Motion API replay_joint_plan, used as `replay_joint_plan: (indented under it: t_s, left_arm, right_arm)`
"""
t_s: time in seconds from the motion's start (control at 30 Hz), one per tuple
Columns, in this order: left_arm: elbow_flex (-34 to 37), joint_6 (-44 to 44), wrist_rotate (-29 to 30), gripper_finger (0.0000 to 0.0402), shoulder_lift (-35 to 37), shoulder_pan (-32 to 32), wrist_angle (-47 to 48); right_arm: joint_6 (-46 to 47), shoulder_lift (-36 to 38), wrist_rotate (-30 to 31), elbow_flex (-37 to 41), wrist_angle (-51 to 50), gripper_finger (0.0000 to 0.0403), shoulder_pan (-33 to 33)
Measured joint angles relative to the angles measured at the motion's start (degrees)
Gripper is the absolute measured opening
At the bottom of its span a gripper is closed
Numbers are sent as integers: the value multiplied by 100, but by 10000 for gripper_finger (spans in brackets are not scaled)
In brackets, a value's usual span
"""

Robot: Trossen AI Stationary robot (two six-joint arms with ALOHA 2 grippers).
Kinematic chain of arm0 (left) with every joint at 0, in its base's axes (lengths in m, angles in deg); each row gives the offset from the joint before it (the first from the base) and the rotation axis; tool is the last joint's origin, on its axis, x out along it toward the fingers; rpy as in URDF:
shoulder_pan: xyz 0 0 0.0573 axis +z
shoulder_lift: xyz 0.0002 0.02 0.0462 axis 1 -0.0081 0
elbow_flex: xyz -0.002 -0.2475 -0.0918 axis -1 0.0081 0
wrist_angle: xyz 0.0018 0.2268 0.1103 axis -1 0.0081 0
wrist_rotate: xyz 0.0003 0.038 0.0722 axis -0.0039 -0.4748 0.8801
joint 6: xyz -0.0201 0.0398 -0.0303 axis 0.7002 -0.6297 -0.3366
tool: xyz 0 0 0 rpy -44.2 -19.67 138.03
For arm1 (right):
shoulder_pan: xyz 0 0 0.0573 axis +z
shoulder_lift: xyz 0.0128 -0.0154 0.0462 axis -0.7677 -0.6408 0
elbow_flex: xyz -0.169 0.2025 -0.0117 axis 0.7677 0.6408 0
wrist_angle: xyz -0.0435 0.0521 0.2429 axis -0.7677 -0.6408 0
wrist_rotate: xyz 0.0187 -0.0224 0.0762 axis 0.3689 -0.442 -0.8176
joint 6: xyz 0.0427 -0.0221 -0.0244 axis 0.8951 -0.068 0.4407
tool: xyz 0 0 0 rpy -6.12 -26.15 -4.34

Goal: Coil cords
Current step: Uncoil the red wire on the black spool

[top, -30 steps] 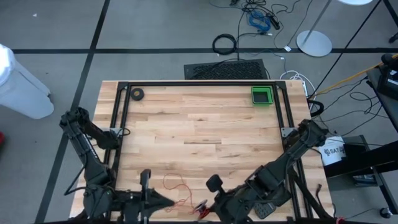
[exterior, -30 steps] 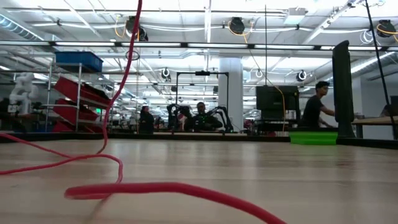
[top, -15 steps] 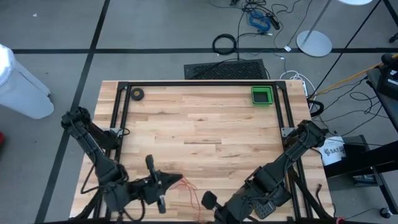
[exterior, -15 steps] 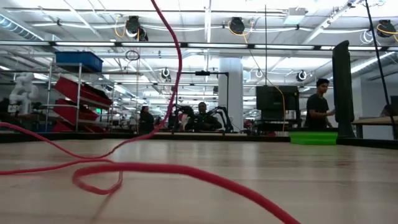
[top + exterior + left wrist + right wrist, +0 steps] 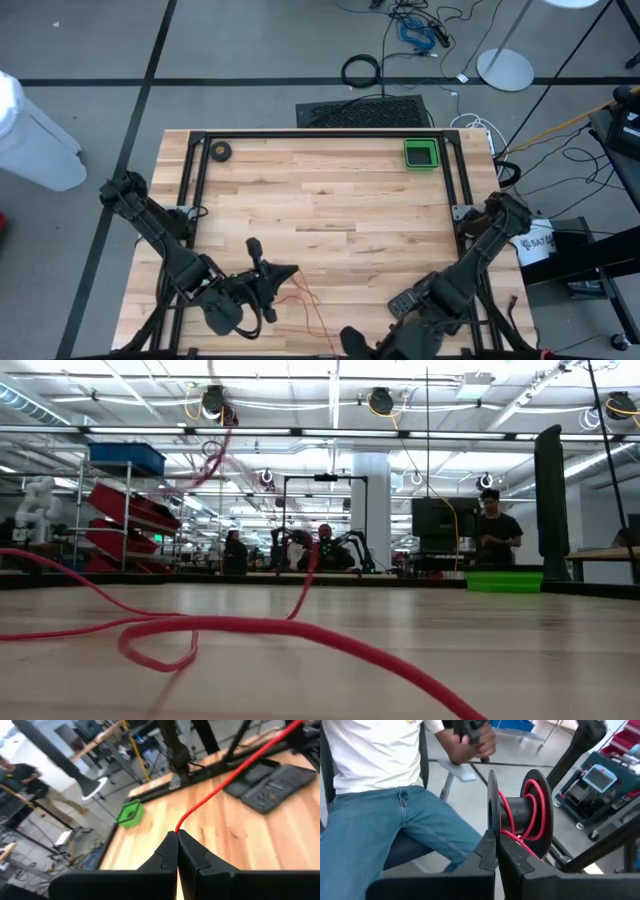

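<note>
A thin red cord (image 5: 305, 305) lies in loose bends on the wooden table near its near edge; in the low view it curls across the foreground (image 5: 250, 630) and rises. My left gripper (image 5: 287, 272) is shut on the cord at the near left. My right gripper (image 5: 352, 342) is at the near edge. It is shut on a dark spool (image 5: 520, 812) that has some red cord wound round its core. From the left fingertips the cord (image 5: 235, 770) runs off taut toward the right arm's side. My left gripper pinches a single strand of the red cord (image 5: 179, 827) between its two fingertips, coming nearly level from the table's left. The cord leaves the tips in a straight taut line, lifted above the table. My right gripper pinches the rim of the spool's nearer flange (image 5: 492, 822) between its two fingers, the thin disc edge-on to them. The spool stands beyond the fingertips, lifted clear of the table, with red turns (image 5: 532, 805) between its two flanges.
A green tray (image 5: 421, 154) sits at the far right corner and a small dark tape roll (image 5: 220, 151) at the far left. Black frame rails (image 5: 197, 190) run along the table's sides. A seated person (image 5: 385, 795) is just beyond the table's near edge.
My left gripper has gone from the near edge toward the far and right side, sinking and tipping toward level, still shut on the cord. My right gripper has drawn back toward the near edge and rolled. The cord's rising part has swung right and lower; its loop stays on the table.
</note>
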Motion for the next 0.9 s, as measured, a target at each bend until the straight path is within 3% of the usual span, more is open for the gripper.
replay_joint_plan:
  t_s: [0.2, 0.37, 0.9]
  left_arm:
    - [0, 9, -996, 1, 0, 10, 440]
    - [0, 12, -1666, 1, 2, -134, 780]
    - [-192, 311, -1820, 1, 575, -1626, 804]
  right_arm:
    - [2, 179, 969, 0, -138, 0, 339]
    - [20, 321, 2364, -2, -505, 0, 686]
    - [642, 486, 4090, -2, -1700, 0, 1159]
